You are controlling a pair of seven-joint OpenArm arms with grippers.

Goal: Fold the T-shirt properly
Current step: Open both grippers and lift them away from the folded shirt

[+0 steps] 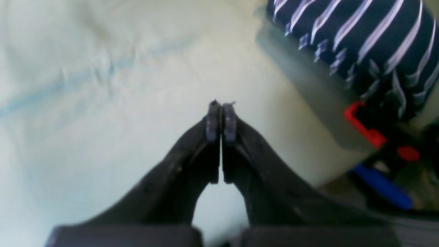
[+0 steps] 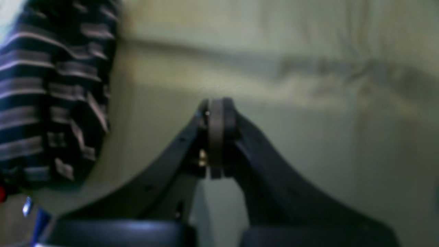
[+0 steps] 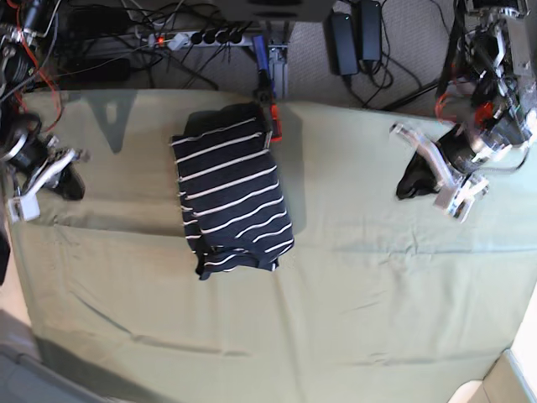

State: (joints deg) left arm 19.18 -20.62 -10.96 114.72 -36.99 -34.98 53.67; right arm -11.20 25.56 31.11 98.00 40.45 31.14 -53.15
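Note:
The T-shirt (image 3: 231,197), dark navy with thin white stripes, lies folded into a narrow rectangle on the pale green cloth (image 3: 336,294), left of middle near the back edge. Its edge shows in the left wrist view (image 1: 360,37) at the upper right and in the right wrist view (image 2: 51,89) at the left. My left gripper (image 1: 221,106) is shut and empty, well apart from the shirt on the right of the base view (image 3: 404,188). My right gripper (image 2: 216,103) is shut and empty, at the far left of the base view (image 3: 75,186).
A red clamp (image 3: 274,126) and a blue one (image 3: 262,59) stand at the table's back edge, right beside the shirt. They also show in the left wrist view: red clamp (image 1: 363,127), blue clamp (image 1: 380,185). A power strip (image 3: 193,36) and cables lie behind the table.

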